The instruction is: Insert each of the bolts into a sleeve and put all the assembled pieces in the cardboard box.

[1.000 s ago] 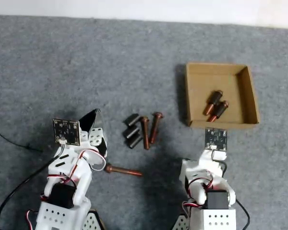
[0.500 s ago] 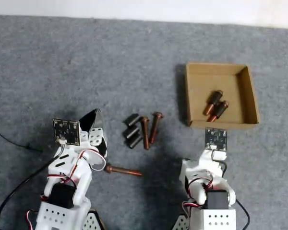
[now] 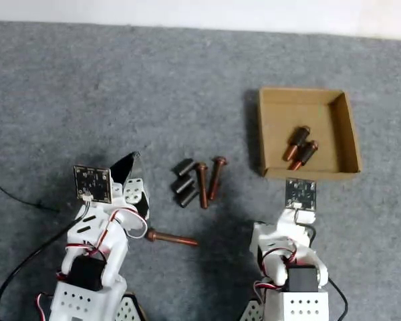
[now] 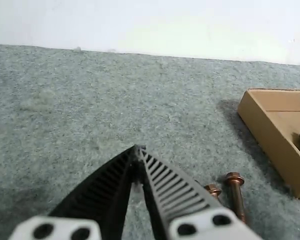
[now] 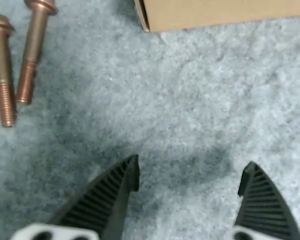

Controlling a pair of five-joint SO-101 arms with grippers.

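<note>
We log left hand (image 4: 138, 151) pinched together over tabletop (image 3: 87, 87) | right hand (image 5: 192, 164) spread apart near cardboard box (image 3: 262, 127) | two bolts (image 3: 202, 184) beside three sleeves (image 3: 184, 182) | third bolt (image 3: 172, 237) by left arm (image 3: 97, 234) | two assembled pieces (image 3: 301, 146) in box.

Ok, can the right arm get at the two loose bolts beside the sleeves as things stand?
Probably yes. The right gripper is open above bare carpet, and the two bolts lie close beside it with nothing between. The cardboard box stands clear of that path.
</note>
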